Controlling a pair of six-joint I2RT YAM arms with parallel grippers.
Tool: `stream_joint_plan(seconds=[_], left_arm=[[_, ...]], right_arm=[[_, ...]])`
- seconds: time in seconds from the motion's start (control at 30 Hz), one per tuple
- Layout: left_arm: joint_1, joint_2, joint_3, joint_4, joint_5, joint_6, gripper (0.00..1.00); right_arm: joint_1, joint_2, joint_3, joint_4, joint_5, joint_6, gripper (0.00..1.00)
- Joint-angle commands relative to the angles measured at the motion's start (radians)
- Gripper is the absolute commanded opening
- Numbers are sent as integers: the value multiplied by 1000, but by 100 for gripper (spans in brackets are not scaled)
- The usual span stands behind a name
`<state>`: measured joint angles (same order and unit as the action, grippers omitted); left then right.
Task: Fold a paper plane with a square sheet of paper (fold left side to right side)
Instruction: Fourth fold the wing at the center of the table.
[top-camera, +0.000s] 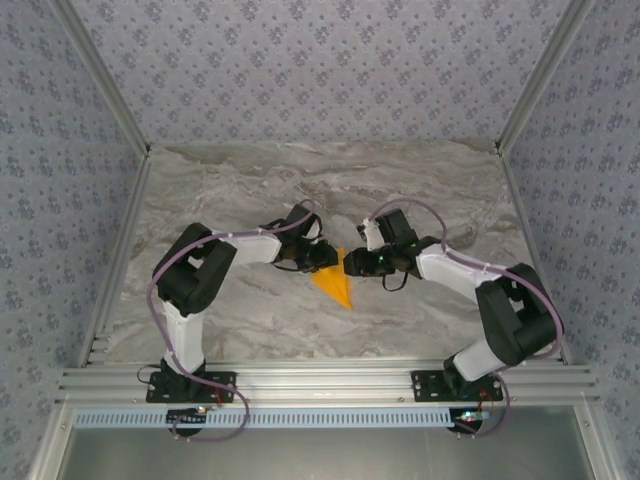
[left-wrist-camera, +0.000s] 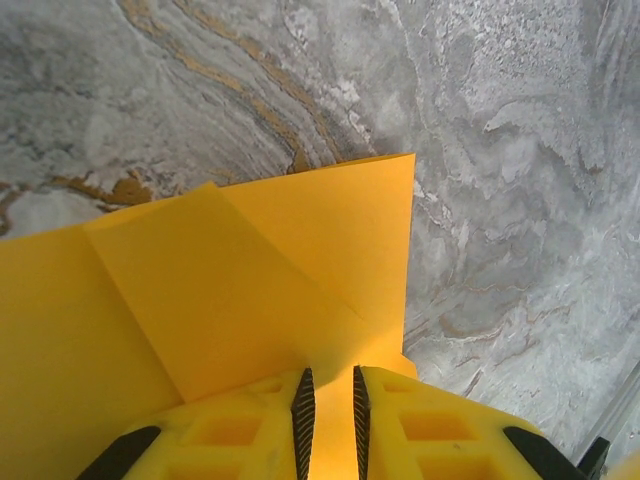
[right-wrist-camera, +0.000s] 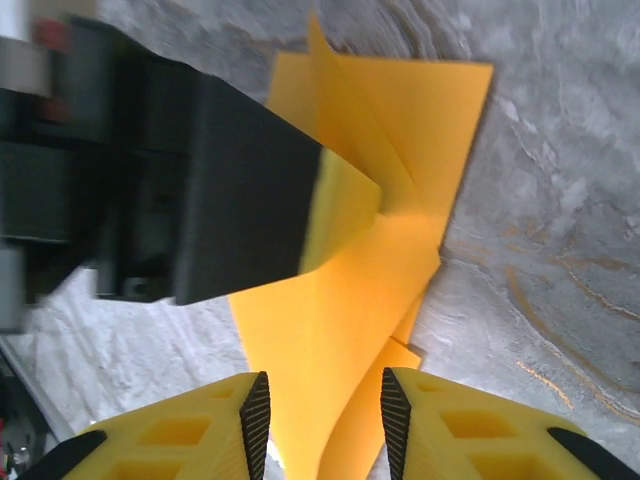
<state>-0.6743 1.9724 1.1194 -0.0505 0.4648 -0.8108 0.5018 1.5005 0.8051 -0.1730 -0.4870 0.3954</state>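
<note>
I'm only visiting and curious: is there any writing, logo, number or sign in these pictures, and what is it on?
No text can be read anywhere.
The orange paper is plain, with creases and no print.
The wallpaper has a small repeated flower-like pattern, with no letters.
The marble table shows veins and no marks.
The arm bases are too small to show any label.

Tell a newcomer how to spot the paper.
Look at the marble table, near its middle where the left arm and right arm meet. The paper is a folded wedge pointing toward the near edge, the sole orange-yellow thing on grey stone.
</note>
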Motion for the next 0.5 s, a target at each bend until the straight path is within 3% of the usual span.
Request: stream_joint_plan(seconds=[0.0,0.13,0.47], left_arm=[[-4,48,-47,-94,-44,-2,21],[-4,48,-47,-94,-44,-2,21],[-5,44,-45,-100,-44,1,21]], right_arm=[[36,-21,-10,-24,-72,38,36],[86,20,-37,62,-158,102,32],[111,154,-3,-1,-114,75,33]])
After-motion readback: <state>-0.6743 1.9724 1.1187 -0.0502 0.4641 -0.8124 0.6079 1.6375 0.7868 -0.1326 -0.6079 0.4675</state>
